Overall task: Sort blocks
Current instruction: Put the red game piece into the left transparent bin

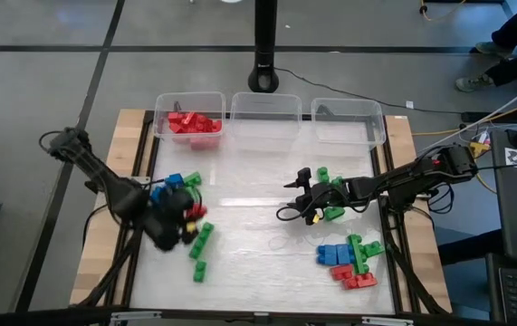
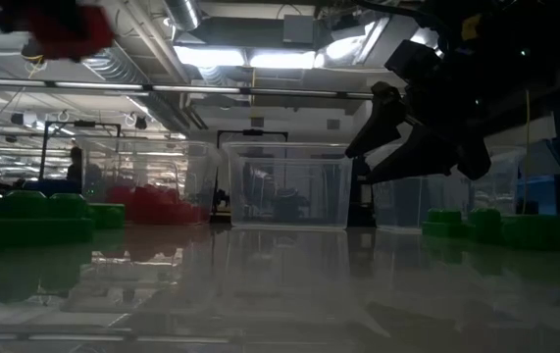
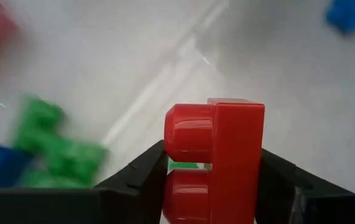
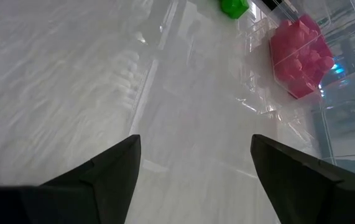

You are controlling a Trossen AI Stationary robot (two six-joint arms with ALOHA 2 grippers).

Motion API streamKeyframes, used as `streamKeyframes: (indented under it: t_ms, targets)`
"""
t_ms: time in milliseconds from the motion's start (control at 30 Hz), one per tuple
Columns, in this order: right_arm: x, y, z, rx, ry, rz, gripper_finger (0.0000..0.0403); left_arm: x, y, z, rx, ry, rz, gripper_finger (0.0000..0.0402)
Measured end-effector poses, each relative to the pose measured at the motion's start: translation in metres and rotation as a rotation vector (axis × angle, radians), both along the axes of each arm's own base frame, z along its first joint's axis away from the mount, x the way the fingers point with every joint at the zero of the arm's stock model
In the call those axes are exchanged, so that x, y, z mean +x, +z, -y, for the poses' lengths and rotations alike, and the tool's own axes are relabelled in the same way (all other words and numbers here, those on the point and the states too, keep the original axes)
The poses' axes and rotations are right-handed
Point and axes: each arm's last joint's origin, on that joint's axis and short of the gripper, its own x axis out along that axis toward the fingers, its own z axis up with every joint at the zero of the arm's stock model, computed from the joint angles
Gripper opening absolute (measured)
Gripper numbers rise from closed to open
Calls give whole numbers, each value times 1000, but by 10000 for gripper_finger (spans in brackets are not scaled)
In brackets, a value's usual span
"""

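A red block [image 3: 217, 163] is clamped between the fingers of the left end effector [image 3: 211, 180], studs turned sideways, above the surface [image 1: 258, 195]. In the high view this end effector [image 1: 169, 225] is seen high over the left cluster, where blue blocks [image 1: 169, 184], a green block [image 1: 192, 179] and a row of green blocks [image 1: 203, 244] lie around it. The left arm is stretched in from the left edge, bent at the elbow.

The right end effector [image 4: 193, 165] is held wide with nothing between its fingers, over bare surface near the middle. It [image 1: 301, 201] is seen beside a few green blocks [image 1: 330, 195], with a mixed pile of blue, green and red blocks [image 1: 350, 258] nearer the front right corner. The right arm is extended in from the right edge.

Open room is left across the middle. Along the far edge three clear bins are lined up: the left bin [image 1: 188, 101] holds red blocks [image 1: 193, 122]; the middle bin [image 1: 265, 106] and the right bin [image 1: 349, 118] follow.
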Motion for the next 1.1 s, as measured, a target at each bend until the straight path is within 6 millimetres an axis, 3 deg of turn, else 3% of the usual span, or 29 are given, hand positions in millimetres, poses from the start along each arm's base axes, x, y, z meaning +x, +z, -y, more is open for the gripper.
streamKeyframes:
  t_ms: [233,633,867,1100]
  targets:
    - [0,0,1,-16,-20,1,305,3,19,-74,216,145,-18,170]
    - [-1,1,4,-107,-89,1,305,-5,31,-196,425,369,-180,171]
    - [-1,1,5,-143,-96,-5,305,-10,40,-237,506,429,-164,177]
    - [-1,1,4,-159,-85,-7,305,-11,35,-266,512,489,-187,235]
